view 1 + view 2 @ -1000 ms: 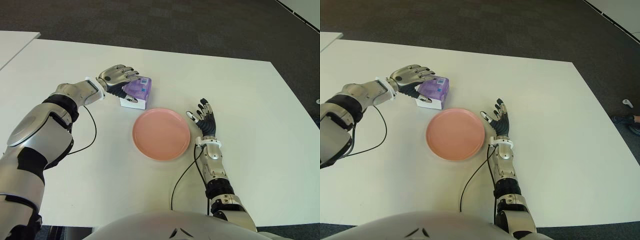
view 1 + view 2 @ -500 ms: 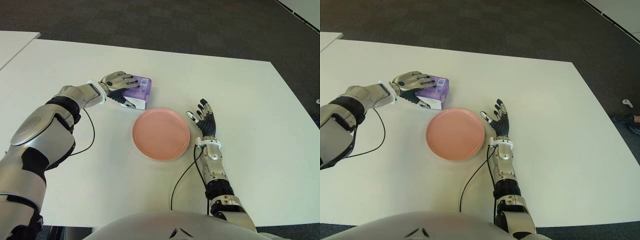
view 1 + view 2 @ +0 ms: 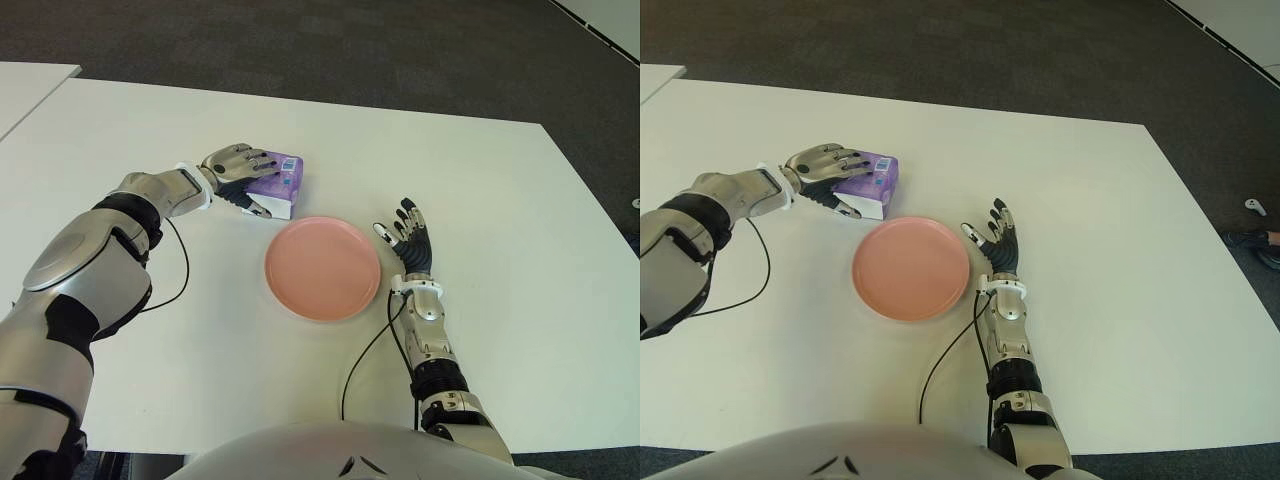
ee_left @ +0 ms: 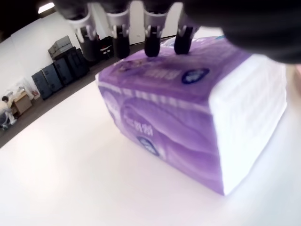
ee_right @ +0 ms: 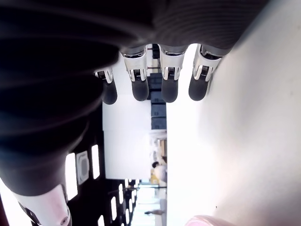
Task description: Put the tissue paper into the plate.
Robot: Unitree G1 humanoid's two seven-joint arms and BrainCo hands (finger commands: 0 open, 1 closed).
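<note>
Tissue pack (image 3: 277, 184) sits on the white table (image 3: 520, 200) just behind the pink plate (image 3: 322, 267), on its left side. I've got the left hand (image 3: 236, 168) draped over it, fingertips (image 4: 152, 45) on the purple top, thumb down the near side. Right hand (image 3: 408, 235) shows just right of the plate, fingers spread, holding nothing.

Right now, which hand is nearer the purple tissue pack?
Left. The left hand is on the purple tissue pack, fingers over its top. The right hand shows open beyond the pink plate, on its right side.
</note>
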